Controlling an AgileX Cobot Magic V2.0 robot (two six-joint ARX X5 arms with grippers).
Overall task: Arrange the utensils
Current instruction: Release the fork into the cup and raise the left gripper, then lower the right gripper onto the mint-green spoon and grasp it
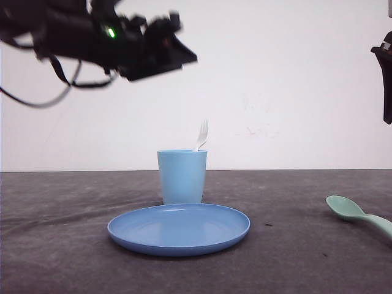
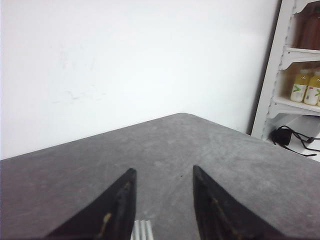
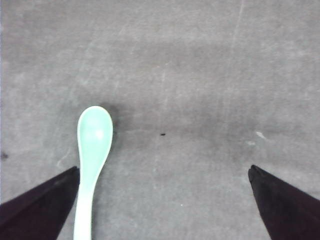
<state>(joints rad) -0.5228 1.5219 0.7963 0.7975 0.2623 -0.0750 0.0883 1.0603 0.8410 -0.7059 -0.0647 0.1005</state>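
Fork (image 1: 202, 135): white, upright in light blue cup (image 1: 182, 176), mid-table; done.
Spoon (image 1: 358, 214): mint, flat on table (image 1: 61, 245), near right, outstanding.
Right claw (image 3: 162, 172): released wide, above spoon, bowl toward one finger; risk: off-centre closure skids thin handle.
Left claw (image 2: 162, 175): released, empty, raised left.
Obstacles: blue plate (image 1: 179, 228) just before cup; tall fork could snag spoon insertion, tip cup.

Black left arm (image 1: 92, 33) with a small green light and looped black cables; both end effectors, left (image 2: 164, 205) and right (image 3: 162, 200), carry black, tapering, wedge-shaped fingers
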